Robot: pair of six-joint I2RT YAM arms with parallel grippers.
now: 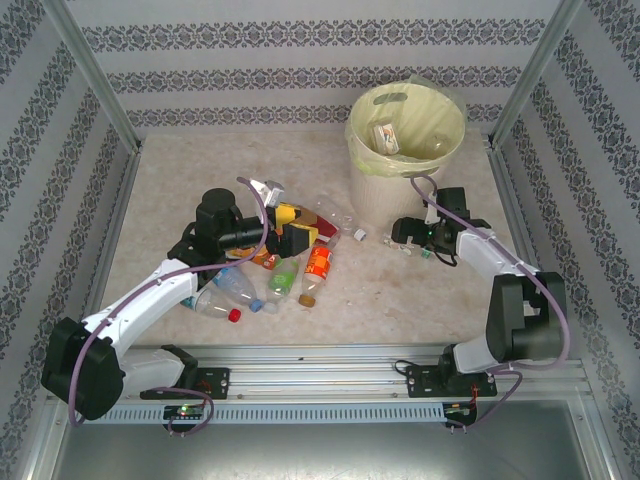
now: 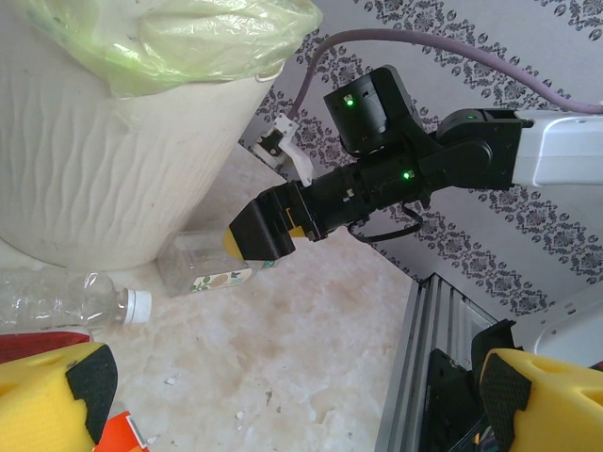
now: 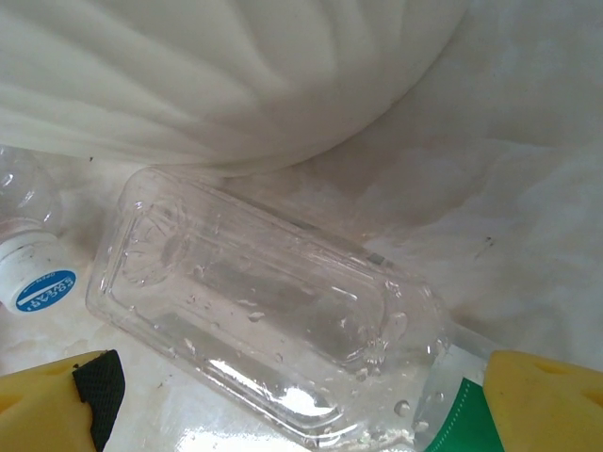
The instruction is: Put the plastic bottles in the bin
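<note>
Most of the plastic bottles [image 1: 275,275] lie in a heap on the table, to the left of the bin [image 1: 380,185]. One labelled bottle is inside the bin. The right gripper [image 3: 301,414] hangs low over a clear bottle [image 3: 273,320] lying on its side right at the foot of the bin, and its jaws are wide, one on each side, not touching. So the step looks like a grab about to start. Next it should go down, squeeze the bottle's middle gently — it looks thin and slippery — then lift it over the rim. The left gripper [image 1: 295,228] waits over the heap, wide too, holding nothing.
</note>
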